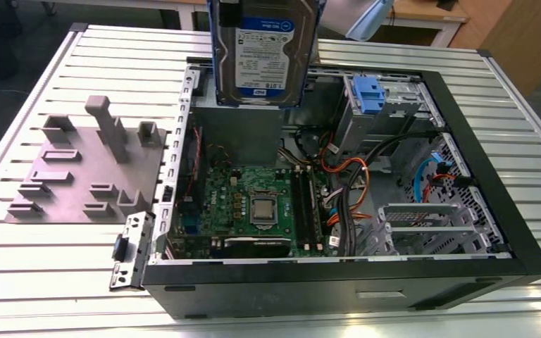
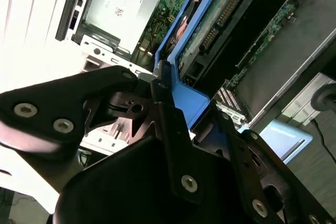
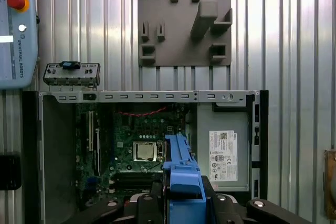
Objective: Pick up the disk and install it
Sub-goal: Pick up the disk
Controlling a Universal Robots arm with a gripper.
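We see the disk [image 1: 264,53] up in the air, label face toward the exterior camera. It hangs upright over the far side of the open computer case [image 1: 496,176] and touches nothing below it. In the second wrist view the tool [image 2: 186,103] has its black fingers [image 2: 160,90] pressed together on the blue rail [image 2: 189,40] at the disk's end, so we take it to be pinching the disk by that rail.

We judge the disk to be stiff and dense, fairly heavy for its bulk. Its bare metal skin would slip under smooth pads. It looks sensitive to knocks, and the green circuit board [image 2: 220,17] on its underside lies exposed. The plastic rails or the narrow edges seem the sound places to hold, not the label or the board.

By our count there is:
- one disk
- one case, resting on the slatted worktop [image 1: 45,282]
- one grey box with a white sticker [image 3: 223,145] inside the case
- one motherboard [image 1: 251,204]
- one small blue tab [image 1: 369,95] on the drive cage, toward the exterior view's right
- one grey fixture plate [image 1: 73,176] on the worktop, at the exterior view's left of the case
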